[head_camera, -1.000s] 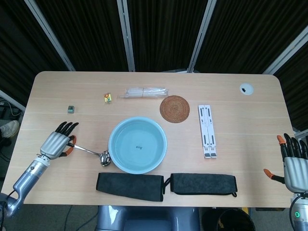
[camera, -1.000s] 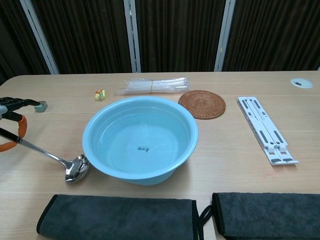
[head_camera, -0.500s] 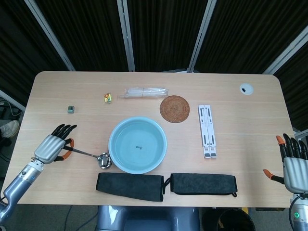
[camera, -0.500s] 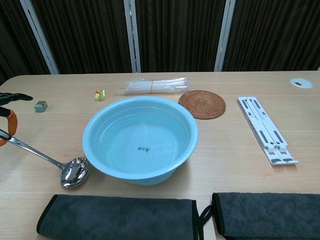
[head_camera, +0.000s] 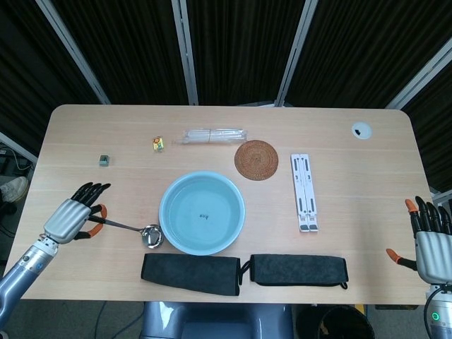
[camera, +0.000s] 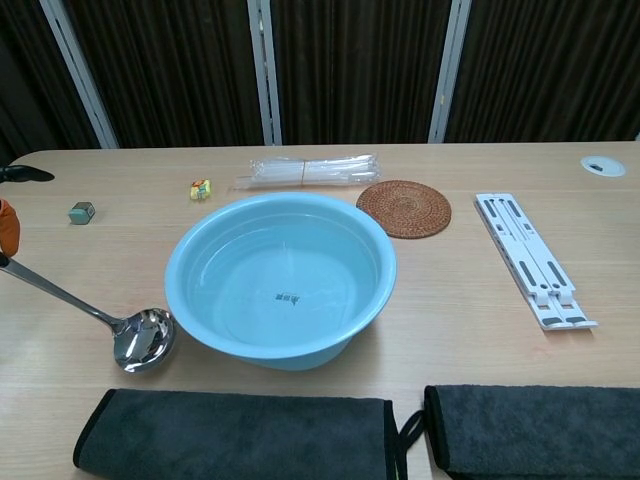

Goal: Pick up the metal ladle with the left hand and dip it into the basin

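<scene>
Your left hand [head_camera: 69, 217] sits over the handle end of the metal ladle [head_camera: 128, 229], thumb and fingers seemingly pinching it, though the grip itself is mostly hidden under the palm. The ladle's bowl [camera: 141, 338] lies just beside the left rim of the blue basin [head_camera: 233, 229], outside it, on the table [head_camera: 339, 148]. Your right hand [head_camera: 431, 236] hangs above the table's right edge, fingers spread, holding nothing.
</scene>
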You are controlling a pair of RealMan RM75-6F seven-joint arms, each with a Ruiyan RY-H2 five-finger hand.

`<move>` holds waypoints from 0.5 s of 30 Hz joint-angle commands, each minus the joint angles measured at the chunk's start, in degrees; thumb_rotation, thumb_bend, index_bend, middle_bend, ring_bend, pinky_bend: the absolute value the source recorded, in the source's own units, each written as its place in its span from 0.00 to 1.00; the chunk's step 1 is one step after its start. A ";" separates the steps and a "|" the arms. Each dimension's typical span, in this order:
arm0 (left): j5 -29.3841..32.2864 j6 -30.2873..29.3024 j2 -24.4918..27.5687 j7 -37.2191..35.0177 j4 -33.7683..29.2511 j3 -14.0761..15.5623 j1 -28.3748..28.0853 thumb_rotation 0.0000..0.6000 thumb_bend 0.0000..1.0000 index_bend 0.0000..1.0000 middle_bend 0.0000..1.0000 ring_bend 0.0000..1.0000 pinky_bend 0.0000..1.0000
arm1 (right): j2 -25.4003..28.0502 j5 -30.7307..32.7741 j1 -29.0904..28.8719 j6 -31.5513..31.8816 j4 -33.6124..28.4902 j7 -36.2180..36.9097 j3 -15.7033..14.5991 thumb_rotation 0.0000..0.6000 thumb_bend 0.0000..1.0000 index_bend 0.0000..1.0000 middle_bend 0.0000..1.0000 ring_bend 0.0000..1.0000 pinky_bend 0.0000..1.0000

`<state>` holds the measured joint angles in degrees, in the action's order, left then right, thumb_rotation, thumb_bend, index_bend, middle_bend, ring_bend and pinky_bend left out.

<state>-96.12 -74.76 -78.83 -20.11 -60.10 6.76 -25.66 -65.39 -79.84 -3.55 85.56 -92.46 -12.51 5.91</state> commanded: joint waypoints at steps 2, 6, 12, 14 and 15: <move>-1.04 -1.47 1.64 0.22 -2.19 0.31 0.42 1.00 0.87 0.84 0.00 0.00 0.00 | 0.05 -0.07 0.04 0.08 -0.06 0.03 -0.02 0.79 0.00 0.00 0.00 0.00 0.00; -2.05 -2.86 2.95 0.72 -4.21 0.51 0.70 1.00 0.87 0.84 0.00 0.00 0.00 | 0.06 -0.05 0.04 0.05 -0.10 0.13 0.00 0.79 0.00 0.00 0.00 0.00 0.00; -4.03 -4.01 5.40 0.48 -8.03 1.38 0.69 1.00 0.87 0.84 0.00 0.00 0.00 | 0.13 -0.24 0.18 0.40 -0.22 0.33 0.04 0.79 0.00 0.00 0.00 0.00 0.00; -4.58 -4.07 6.05 0.25 -9.12 1.68 0.61 1.00 0.86 0.85 0.00 0.00 0.00 | 0.18 -0.33 0.24 0.50 -0.25 0.41 0.01 0.78 0.00 0.00 0.00 0.00 0.00; -4.78 -3.98 6.32 0.00 -9.55 1.84 0.53 1.00 0.86 0.85 0.00 0.00 0.00 | 0.21 -0.34 0.26 0.54 -0.25 0.44 0.01 0.78 0.00 0.00 0.00 0.00 0.00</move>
<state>-100.48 -78.71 -72.98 -19.79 -69.07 8.30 -25.03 -65.19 -80.18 -3.29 86.09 -92.71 -12.07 5.93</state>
